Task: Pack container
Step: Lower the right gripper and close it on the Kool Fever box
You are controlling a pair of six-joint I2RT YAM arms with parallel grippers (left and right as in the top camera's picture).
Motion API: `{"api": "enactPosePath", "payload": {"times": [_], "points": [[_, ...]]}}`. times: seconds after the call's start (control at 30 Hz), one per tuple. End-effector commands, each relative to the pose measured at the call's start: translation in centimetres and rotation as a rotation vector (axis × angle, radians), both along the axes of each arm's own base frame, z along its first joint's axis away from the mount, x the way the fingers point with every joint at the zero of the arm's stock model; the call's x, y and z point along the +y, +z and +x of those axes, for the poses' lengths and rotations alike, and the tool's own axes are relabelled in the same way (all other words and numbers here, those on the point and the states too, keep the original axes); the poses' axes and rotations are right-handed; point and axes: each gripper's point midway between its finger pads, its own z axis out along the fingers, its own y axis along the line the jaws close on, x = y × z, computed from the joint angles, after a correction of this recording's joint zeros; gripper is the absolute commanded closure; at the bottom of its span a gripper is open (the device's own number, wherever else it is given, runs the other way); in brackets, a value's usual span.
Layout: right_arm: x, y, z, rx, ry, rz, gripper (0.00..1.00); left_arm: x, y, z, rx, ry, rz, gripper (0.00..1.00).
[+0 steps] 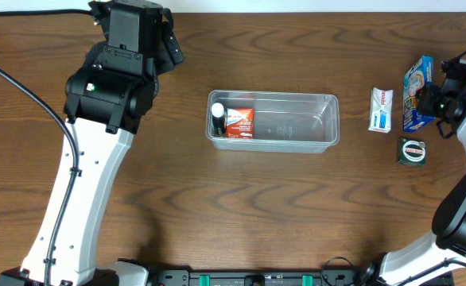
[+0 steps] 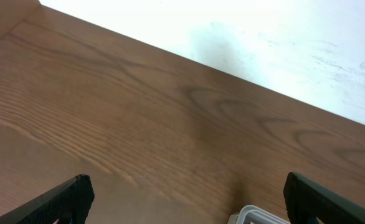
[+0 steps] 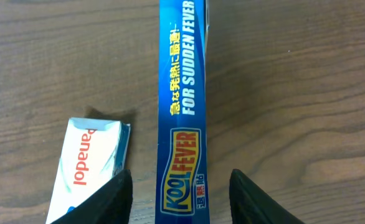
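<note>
Clear plastic container [image 1: 297, 127] sits mid-table, with an orange box [image 1: 239, 121] and a white-capped bottle [image 1: 218, 117] at its left end. Right gripper [image 3: 181, 194] straddles the blue Kool Fever box [image 3: 182, 87], which stands on edge; jaws part-open, a gap on each side, gripping nothing. Left gripper [image 2: 189, 199] is spread wide over the table [image 2: 139, 112], empty.

We see a table [image 1: 217, 206] with a brown wood-grain finish, smooth, with a low satin sheen. The container [image 1: 297, 121] is clear, glossy plastic that catches light along its rim. The KoolFever box [image 3: 184, 106] looks like printed card with a glossy blue coating. The Panadol box [image 3: 89, 165] is white card, a little duller. The fingers [image 3: 114, 202] of the right gripper [image 3: 181, 190] look like matt black plastic. On the left arm [image 1: 82, 199] we note smooth white shells and matt black housings.
</note>
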Motion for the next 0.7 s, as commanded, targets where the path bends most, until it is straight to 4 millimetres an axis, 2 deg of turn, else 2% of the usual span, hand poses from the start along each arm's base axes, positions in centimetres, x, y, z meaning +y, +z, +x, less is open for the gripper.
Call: {"api": "enactPosePath", "payload": {"times": [0.0,0.3,0.47,0.67], "points": [[0.36,0.08,0.32,-0.001,0.002,0.011,0.57,0.45,0.47,-0.03,-0.01,0.008,0.018,0.02],[0.48,-0.13,0.08,0.012,0.001,0.017,0.61,0.45,0.47,-0.03,-0.01,0.008,0.018,0.02],[0.46,-0.1,0.11,0.01,0.002,0.016,0.69,0.45,0.47,-0.03,-0.009,0.008,0.019,0.02],[0.45,-0.11,0.1,0.011,0.001,0.016,0.7,0.45,0.47,-0.03,-0.009,0.008,0.019,0.02]]}}
